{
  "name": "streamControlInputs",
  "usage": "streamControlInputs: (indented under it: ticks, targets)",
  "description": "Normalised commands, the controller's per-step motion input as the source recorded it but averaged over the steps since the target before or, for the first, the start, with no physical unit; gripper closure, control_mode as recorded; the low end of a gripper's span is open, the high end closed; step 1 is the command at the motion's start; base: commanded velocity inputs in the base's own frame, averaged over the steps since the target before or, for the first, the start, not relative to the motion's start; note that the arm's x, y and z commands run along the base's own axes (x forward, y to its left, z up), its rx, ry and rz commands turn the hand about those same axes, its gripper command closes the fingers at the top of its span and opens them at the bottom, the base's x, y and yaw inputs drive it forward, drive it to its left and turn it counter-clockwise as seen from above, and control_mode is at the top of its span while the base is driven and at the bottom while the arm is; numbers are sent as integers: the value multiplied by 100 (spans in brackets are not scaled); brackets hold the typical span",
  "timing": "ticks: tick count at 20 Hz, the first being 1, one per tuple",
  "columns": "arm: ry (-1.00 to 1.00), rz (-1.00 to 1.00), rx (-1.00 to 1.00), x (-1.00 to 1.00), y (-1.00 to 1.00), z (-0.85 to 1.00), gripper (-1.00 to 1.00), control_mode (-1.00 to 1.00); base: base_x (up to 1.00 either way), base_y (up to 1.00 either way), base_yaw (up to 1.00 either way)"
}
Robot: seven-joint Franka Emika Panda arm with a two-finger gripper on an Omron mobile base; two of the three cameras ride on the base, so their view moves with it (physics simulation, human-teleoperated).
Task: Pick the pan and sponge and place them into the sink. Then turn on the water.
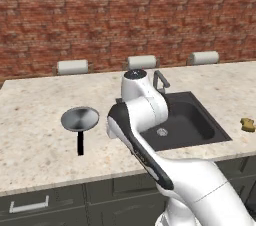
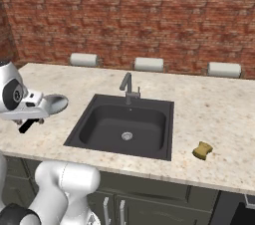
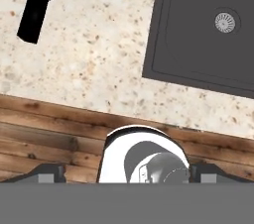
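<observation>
- Nearest the cameras, the white arm (image 1: 150, 120) folds over the front edge of the counter (image 1: 35, 135), its elbow and wrist hiding the left rim of the sink in the left base view.
- The gripper (image 3: 126, 176) looks straight down in the hand view; just the tops of its two dark fingertips (image 3: 47, 172) show at the bottom corners, set far apart with nothing between them, so the jaws look spread wide, though so little of them shows that this is a hedged reading.
- Below the hand lie the wooden floor (image 3: 44, 143), the counter's front edge and the near left corner of the sink (image 3: 198, 44).
- The pan (image 1: 80, 119) sits flat on the counter to the left of the sink, apart from it, its black handle (image 1: 80, 142) pointing toward the front edge; the handle's end shows at the top left of the hand view.
- The sponge (image 2: 202, 150) rests on the counter right of the sink, near the front edge and well apart from the pan.
- The sink's basin is black with a round silver drain (image 2: 127, 136) in its floor.
- The grey faucet (image 2: 128, 88) stands at the back rim of the sink.
- Farthest back, three white chair backs (image 2: 149, 64) line the counter's rear edge from behind, before the brick wall (image 2: 129, 15).
</observation>
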Motion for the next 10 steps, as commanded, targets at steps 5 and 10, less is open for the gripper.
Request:
streamControlInputs:
  ticks: [5,10]
  targets:
    - [15,-10,11,23,69,-2,-100,-100,0,0,0]
    - [11,-16,7,29,84,-31,-100,-100,0,0,0]
